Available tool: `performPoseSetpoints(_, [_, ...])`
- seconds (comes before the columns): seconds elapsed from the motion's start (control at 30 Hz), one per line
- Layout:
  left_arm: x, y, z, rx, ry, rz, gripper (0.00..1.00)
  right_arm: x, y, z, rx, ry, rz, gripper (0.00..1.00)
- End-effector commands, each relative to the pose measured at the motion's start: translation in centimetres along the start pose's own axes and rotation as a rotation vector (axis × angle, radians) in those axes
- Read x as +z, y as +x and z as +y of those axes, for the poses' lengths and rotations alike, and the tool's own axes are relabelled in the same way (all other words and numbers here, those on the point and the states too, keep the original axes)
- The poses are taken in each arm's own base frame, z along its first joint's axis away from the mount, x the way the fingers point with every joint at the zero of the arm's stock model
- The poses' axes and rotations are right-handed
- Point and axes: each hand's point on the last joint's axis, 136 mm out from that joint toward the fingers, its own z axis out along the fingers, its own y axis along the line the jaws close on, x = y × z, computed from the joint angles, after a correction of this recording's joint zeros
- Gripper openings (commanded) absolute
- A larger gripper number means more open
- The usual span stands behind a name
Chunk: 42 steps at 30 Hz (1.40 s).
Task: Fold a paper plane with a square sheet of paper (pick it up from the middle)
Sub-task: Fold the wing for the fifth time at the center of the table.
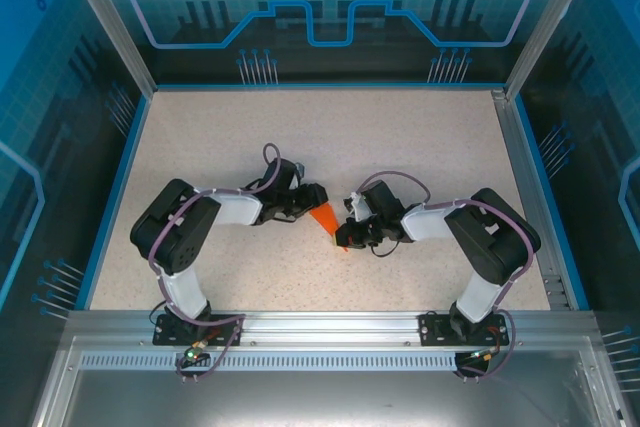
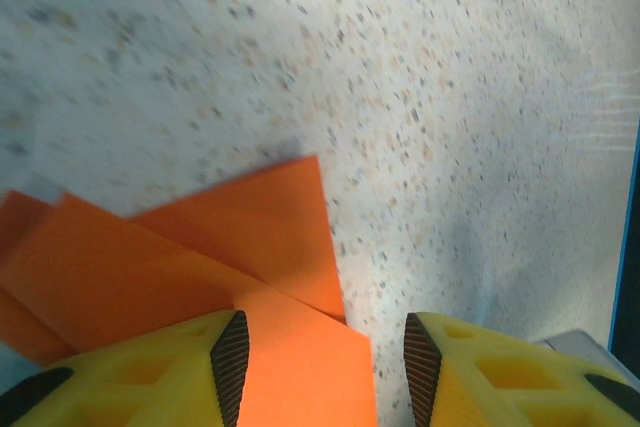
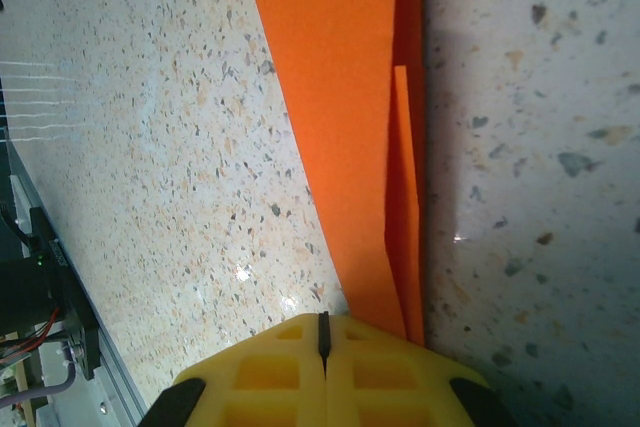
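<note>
Nearest, the metal rail at the counter's near edge carries both arm bases. Both arms bend inward, so the grippers face each other at mid-counter w/ the orange paper lying btwn them on the counter.

Right gripper, the nearer of the two, is clenched. In its wrist view the yellow fingers are pressed together w/ just a thin seam. The paper's narrow end runs up to and under one fingertip, a little off that seam. Can't tell if it's pinched or only pressed down. From there the paper widens away from the gripper as a long wedge, w/ a folded flap along one edge.

Left gripper is a bit farther back, at the paper's wider end. It's released, jaws standing apart and not closed on anything. In its wrist view one finger sits over the paper and the other over bare counter. The paper's edge reaches into the gap btwn them. Several layers overlap there, w/ corners fanned out beyond the finger.

Overall the paper lies diagonally, wide end toward the left gripper and pointed end closer to the rail, by the right gripper.

Beyond both is more speckled counter, then the blue rim at the far edge and a patterned blue back panel.
</note>
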Motion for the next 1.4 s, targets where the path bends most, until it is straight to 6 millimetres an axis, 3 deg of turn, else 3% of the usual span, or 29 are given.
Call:
performPoseSetpoints(0.0, [-0.1, -1.6, 5.1, -0.028, -0.185, -0.049, 0.49, -0.2, 3.7, -5.0, 0.109, 0.183, 0.1, 0.0])
performPoseSetpoints(0.5, [-1.5, -4.4, 5.9, -0.023, -0.244, -0.067, 0.49, 0.0, 3.2, -4.3, 0.102, 0.151, 0.102, 0.0])
performPoseSetpoints(0.67, [-3.0, -5.5, 3.2, 0.003, -0.191, -0.089, 0.51, 0.3, 2.8, -3.8, 0.1, 0.128, 0.101, 0.0])
performPoseSetpoints(0.83, [-6.5, -6.4, 0.1, 0.035, -0.139, -0.158, 0.52, 0.3, 2.3, -3.5, 0.105, 0.125, 0.091, 0.0])
performPoseSetpoints(0.97, [-8.0, -4.9, -2.8, 0.08, -0.056, -0.152, 0.49, 0.3, 2.2, -3.7, 0.112, 0.139, 0.086, 0.0])
performPoseSetpoints(1.1, [-7.2, -1.7, -5.8, 0.15, 0.024, -0.075, 0.46, 0.3, 2.2, -3.7, 0.121, 0.134, 0.082, 0.0])
performPoseSetpoints(1.23, [-4.7, 0.8, -5.9, 0.153, 0.028, -0.005, 0.45, 0.4, 2.1, -3.7, 0.125, 0.136, 0.083, 0.0])
performPoseSetpoints(1.37, [-1.8, 2.4, -4.7, 0.139, 0.011, 0.057, 0.44, 0.2, 2.2, -3.6, 0.126, 0.137, 0.082, 0.0])
